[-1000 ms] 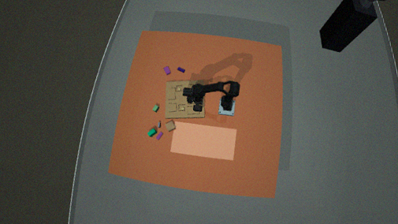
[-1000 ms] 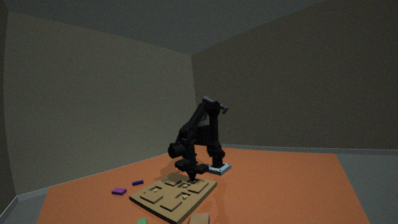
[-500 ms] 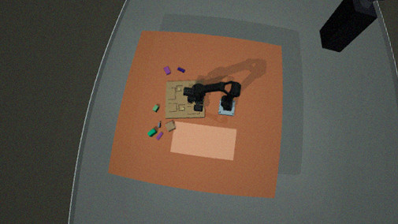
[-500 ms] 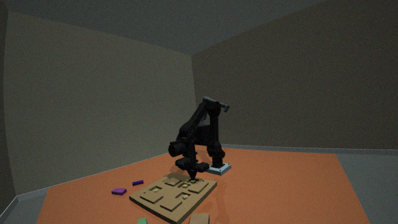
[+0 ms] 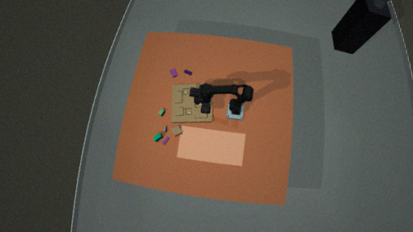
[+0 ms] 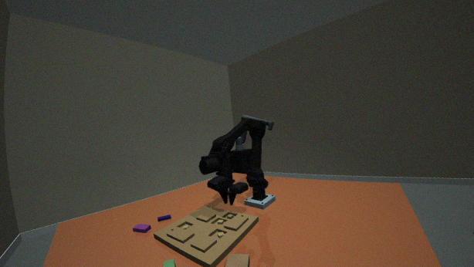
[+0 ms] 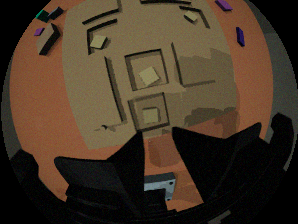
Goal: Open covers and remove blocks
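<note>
The tan puzzle board [image 5: 193, 118] [image 6: 199, 257] [image 7: 77, 75] lies flat. Four wells show uncovered, each with a small pale piece: the nearest piece [image 7: 151, 115], the middle piece [image 7: 148, 76] and two farther pieces [image 7: 98, 41] [image 7: 191, 16]. Tan cover slabs stand slightly raised beside the wells, including one slab [image 6: 180, 234], a second slab [image 6: 204, 242], a third slab [image 6: 236, 223] and a slab at the back [image 6: 206, 217]. My gripper [image 6: 228, 203] [image 7: 157, 133] is partly open, with nothing between its fingertips. It hangs above the board's edge nearest the arm base.
A tan block [image 5: 177, 130] [image 6: 238, 261] [image 7: 48, 39] lies off the board's corner. Near it are a teal block [image 5: 157, 137], a purple piece [image 5: 166, 141] and a small grey piece [image 5: 165, 129]. A green block [image 5: 161, 112], another purple block [image 5: 173, 73] and a dark blue block [image 5: 188, 72] lie beside the board.
</note>
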You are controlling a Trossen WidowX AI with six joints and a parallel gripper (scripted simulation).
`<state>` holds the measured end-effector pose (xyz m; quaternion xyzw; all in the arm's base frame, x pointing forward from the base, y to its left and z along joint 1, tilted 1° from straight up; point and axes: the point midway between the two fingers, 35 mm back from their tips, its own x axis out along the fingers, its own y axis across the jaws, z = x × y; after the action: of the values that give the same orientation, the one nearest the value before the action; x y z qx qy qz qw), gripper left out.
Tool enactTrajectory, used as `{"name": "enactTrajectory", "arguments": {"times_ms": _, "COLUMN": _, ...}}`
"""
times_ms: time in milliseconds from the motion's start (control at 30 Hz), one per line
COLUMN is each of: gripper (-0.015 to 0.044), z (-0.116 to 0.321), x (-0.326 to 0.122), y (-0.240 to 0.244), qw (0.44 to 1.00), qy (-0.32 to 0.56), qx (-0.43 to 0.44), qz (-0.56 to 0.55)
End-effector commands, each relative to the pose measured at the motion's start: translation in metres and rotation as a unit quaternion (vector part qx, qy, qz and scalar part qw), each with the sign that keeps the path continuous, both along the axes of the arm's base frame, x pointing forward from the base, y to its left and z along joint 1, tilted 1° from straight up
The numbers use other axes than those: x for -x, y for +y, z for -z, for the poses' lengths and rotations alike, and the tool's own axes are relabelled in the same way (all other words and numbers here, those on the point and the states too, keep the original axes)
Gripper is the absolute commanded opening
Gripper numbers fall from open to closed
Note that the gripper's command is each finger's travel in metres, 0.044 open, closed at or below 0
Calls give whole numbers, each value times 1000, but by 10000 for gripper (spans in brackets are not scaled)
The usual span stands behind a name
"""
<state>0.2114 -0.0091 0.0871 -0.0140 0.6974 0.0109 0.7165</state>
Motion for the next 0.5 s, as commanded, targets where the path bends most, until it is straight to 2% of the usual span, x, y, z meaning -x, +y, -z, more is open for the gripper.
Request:
{"name": "enactTrajectory", "arguments": {"times_ms": 0, "gripper": 144, "z": -10, "x": 0, "y": 1, "qw": 1000, "qy": -3, "qx": -2, "qz": -3}}
{"name": "enactTrajectory", "arguments": {"times_ms": 467, "gripper": 144, "z": 16, "x": -2, "y": 1, "qw": 1000, "qy": -3, "qx": -2, "qz": -3}}
